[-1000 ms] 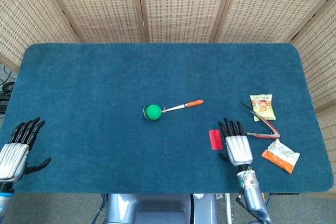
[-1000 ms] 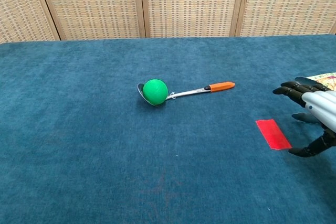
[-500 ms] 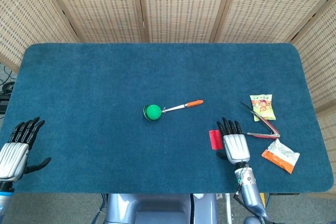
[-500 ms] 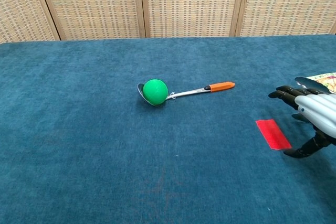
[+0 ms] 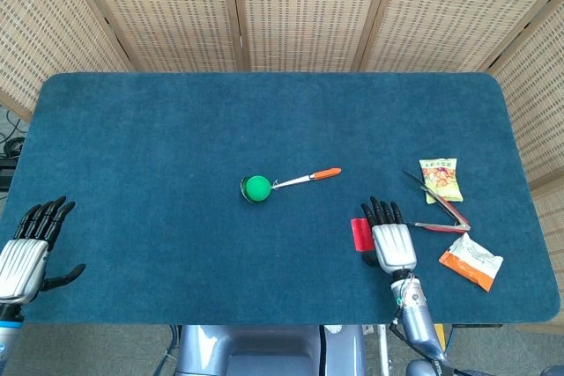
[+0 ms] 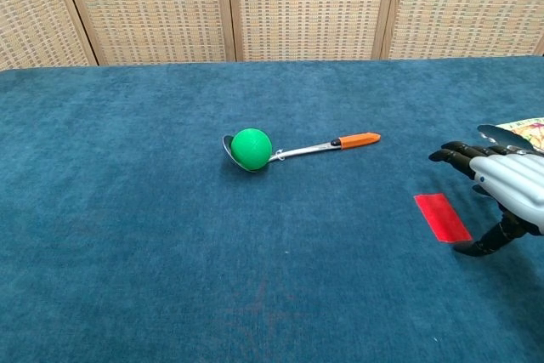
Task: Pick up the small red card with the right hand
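The small red card (image 5: 359, 234) (image 6: 442, 217) lies flat on the blue table (image 5: 176, 129), right of centre near the front edge. My right hand (image 5: 390, 240) (image 6: 501, 195) hovers just right of the card, fingers spread and pointing away from me, its thumb reaching toward the card's near corner. Nothing is in it. My left hand (image 5: 26, 253) hovers open at the table's front left corner, far from the card, and shows only in the head view.
A green ball (image 5: 256, 187) sits in a spoon with an orange handle (image 5: 328, 172) at mid-table. Right of my right hand lie tongs (image 5: 441, 209), a yellow snack bag (image 5: 440, 179) and an orange-and-white packet (image 5: 471, 261).
My right hand has drifted slightly left, closing the gap to the card. The card and my left hand have not moved.
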Action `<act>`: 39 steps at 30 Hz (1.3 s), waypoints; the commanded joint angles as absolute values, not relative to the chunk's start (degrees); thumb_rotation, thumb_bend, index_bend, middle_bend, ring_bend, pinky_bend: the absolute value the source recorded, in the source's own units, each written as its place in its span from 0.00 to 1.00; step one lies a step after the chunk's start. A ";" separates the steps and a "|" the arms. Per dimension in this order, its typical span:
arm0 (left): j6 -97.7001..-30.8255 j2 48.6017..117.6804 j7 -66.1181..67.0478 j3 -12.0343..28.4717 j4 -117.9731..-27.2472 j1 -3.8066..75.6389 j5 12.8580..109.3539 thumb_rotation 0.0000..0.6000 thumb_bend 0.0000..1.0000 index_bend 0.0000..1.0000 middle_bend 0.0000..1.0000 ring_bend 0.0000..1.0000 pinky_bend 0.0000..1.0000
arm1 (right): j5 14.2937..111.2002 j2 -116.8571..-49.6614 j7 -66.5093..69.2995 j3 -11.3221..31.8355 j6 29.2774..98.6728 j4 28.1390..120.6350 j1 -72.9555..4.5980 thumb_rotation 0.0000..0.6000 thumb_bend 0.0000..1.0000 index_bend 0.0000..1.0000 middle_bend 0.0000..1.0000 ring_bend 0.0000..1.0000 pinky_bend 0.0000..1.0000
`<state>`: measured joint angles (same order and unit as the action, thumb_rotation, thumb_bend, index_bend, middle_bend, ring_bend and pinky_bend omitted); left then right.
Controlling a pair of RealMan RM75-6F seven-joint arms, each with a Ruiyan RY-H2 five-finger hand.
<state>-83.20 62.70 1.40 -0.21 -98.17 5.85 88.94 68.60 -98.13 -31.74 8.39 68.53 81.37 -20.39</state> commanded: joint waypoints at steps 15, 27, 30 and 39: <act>-83.16 62.87 1.17 -0.15 -97.87 5.94 88.84 1.00 0.21 0.00 0.00 0.00 0.00 | 66.93 -99.51 -31.43 9.42 67.12 79.28 -22.67 1.00 0.21 0.05 0.00 0.00 0.00; -82.94 62.97 1.12 -0.17 -97.69 6.05 88.68 1.00 0.21 0.00 0.00 0.00 0.00 | 65.97 -98.66 -34.56 12.35 67.32 80.70 -26.17 1.00 0.21 0.05 0.00 0.00 0.00; -82.93 62.99 1.08 -0.20 -97.63 6.05 88.72 1.00 0.21 0.00 0.00 0.00 0.00 | 65.95 -97.69 -35.15 12.36 68.04 82.25 -26.18 1.00 0.22 0.05 0.00 0.00 0.00; -83.16 62.95 1.25 -0.53 -97.92 6.01 89.48 1.00 0.21 0.00 0.00 0.00 0.00 | 67.56 -93.81 -34.53 9.51 71.84 87.80 -23.49 1.00 0.22 0.05 0.00 0.00 0.00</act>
